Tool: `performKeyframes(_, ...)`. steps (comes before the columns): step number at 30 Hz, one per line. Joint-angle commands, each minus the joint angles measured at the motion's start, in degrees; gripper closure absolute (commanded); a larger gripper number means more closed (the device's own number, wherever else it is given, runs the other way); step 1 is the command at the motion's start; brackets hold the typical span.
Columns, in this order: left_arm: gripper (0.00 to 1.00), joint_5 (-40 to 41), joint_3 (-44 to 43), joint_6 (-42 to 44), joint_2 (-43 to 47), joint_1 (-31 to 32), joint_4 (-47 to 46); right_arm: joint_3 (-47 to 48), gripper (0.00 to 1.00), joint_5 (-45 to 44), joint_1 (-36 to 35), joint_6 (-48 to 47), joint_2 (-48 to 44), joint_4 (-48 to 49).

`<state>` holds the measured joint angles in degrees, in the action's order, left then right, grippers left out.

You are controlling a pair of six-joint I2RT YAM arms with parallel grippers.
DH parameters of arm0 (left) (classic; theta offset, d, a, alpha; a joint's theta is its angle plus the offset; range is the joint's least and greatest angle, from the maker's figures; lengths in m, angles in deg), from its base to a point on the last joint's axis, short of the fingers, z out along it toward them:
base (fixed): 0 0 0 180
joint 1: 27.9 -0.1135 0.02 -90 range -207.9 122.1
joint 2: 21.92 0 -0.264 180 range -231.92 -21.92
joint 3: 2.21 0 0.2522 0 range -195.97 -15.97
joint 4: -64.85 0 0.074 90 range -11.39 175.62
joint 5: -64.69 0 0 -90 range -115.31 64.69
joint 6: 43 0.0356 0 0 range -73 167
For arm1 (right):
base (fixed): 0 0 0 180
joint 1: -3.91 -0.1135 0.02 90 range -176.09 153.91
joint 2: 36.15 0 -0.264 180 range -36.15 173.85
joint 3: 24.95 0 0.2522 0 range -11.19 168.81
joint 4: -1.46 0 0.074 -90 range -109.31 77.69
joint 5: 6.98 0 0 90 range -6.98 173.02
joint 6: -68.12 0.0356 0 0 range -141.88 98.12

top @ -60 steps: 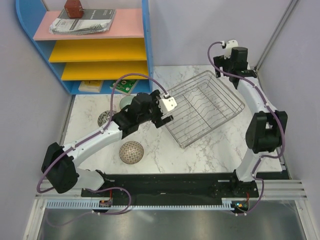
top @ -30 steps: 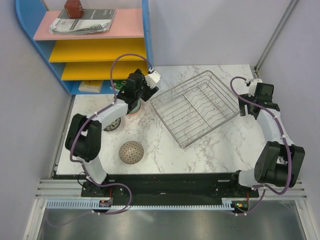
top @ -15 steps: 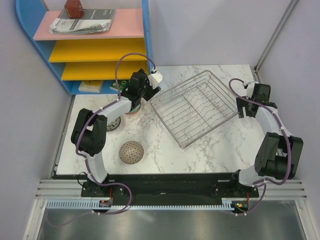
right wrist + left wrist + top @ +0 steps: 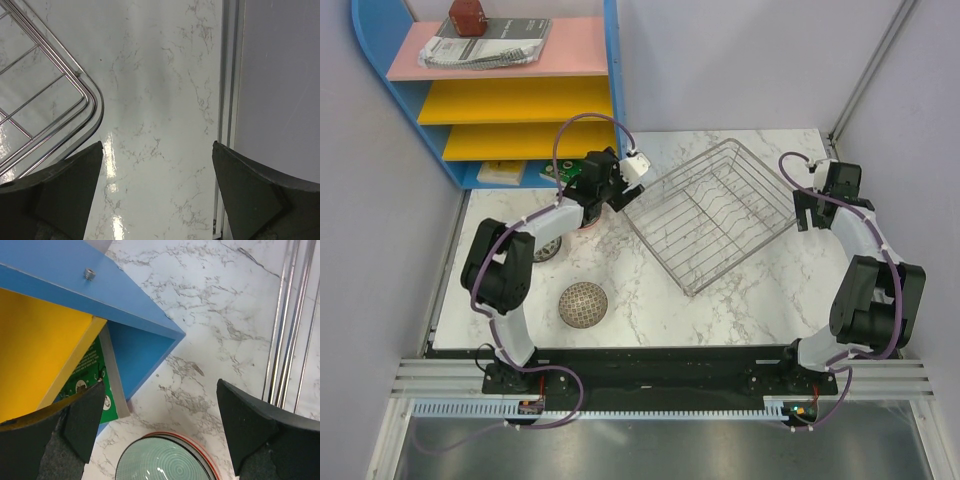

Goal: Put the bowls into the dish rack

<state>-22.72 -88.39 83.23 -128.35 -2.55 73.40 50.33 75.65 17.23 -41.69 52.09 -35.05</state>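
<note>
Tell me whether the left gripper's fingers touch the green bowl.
Apart. Left wrist view shows marble between the green bowl and both fingers of the left gripper.

No legible text; print on the green packet too blurred

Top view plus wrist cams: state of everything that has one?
left hand: open, empty.
right hand: open, empty, beside the rack's corner.
dish rack: on the table, no bowls in it.
green bowl: right way up, empty, on the table under the left hand.
mesh bowl: on the table, looks upside down.
third bowl: on the table, half hidden by the left arm.
</note>
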Motion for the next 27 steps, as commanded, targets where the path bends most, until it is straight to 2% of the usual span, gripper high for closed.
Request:
performKeyframes(1,0.02,-4.0,3.2,1.1,3.3,2.0,3.5,4.2,0.02,1.8,-0.1,1.1,2.2,1.7)
performKeyframes(14,0.02,-6.5,12.4,-1.2,14.4,7.7,8.0,12.6,0.02,3.2,-0.4,2.5,10.7,1.9)
performKeyframes(27,0.03,-6.6,19.3,-4.3,20.2,14.4,10.9,19.7,0.02,2.1,-5.8,2.5,16.3,1.9)
